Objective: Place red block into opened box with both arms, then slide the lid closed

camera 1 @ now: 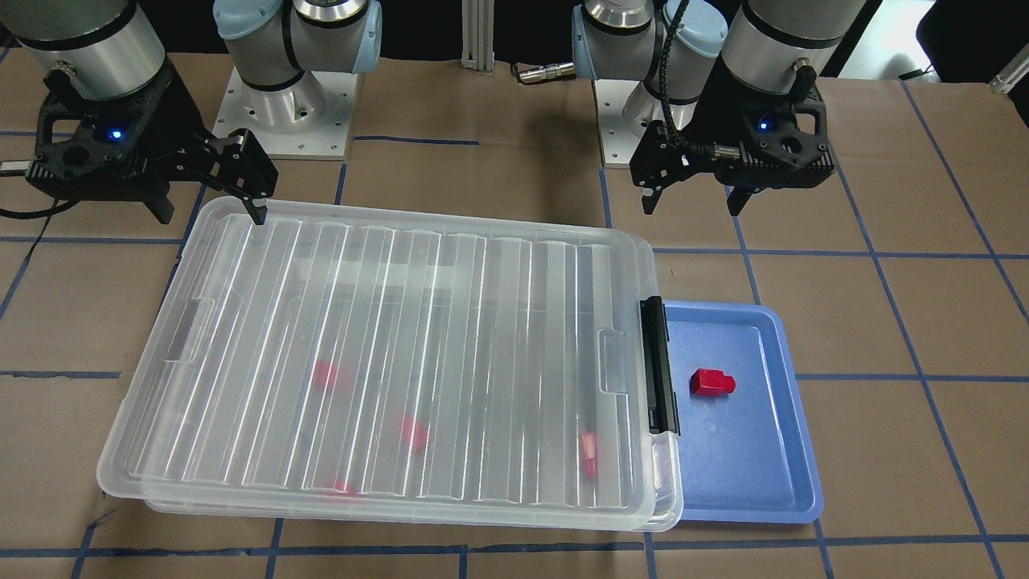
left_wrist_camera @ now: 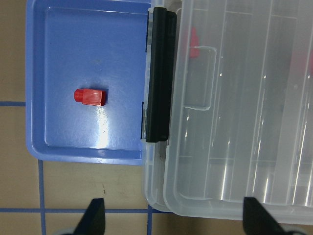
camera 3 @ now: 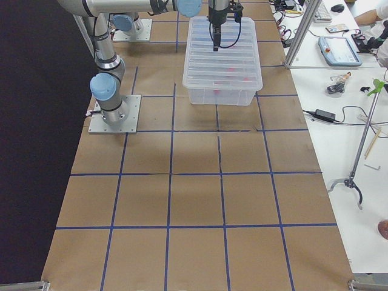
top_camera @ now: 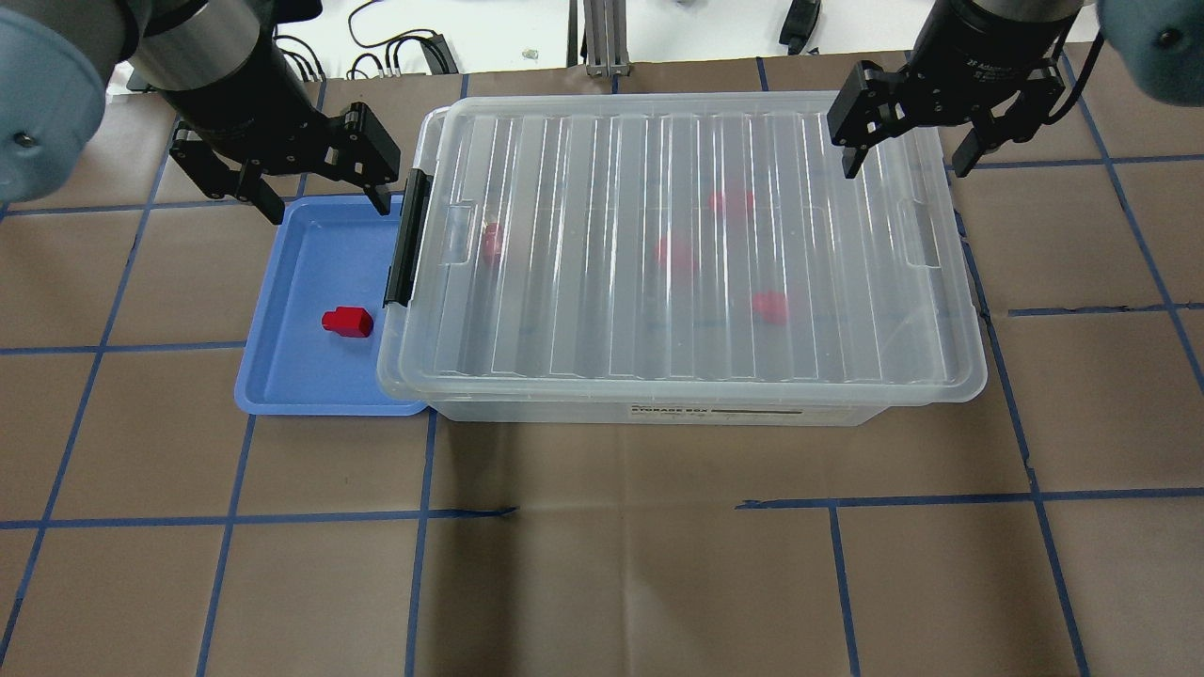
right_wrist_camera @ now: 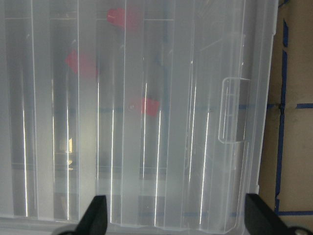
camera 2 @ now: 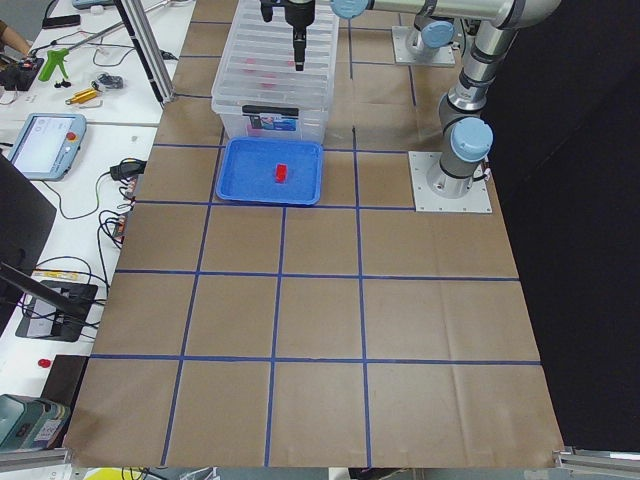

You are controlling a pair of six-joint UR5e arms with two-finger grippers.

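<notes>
One red block (top_camera: 347,322) lies alone in the blue tray (top_camera: 282,376); it also shows in the left wrist view (left_wrist_camera: 90,97). The clear box (top_camera: 658,412) stands beside the tray, its black latch bar (top_camera: 407,240) at the tray end. The ridged lid (top_camera: 687,141) lies over the box, shifted slightly toward my right, so a thin strip of box rim (left_wrist_camera: 154,196) shows. Several red blocks (top_camera: 675,254) show blurred through the lid. My left gripper (top_camera: 324,193) hangs open above the tray's far edge, holding nothing. Over the lid's far right corner, my right gripper (top_camera: 908,165) is open and empty.
Brown paper with a blue tape grid covers the table (top_camera: 602,564). The arm bases (camera 1: 281,104) stand behind the box. In the side views, white benches hold a tablet (camera 2: 45,140), cables and tools (camera 3: 348,85).
</notes>
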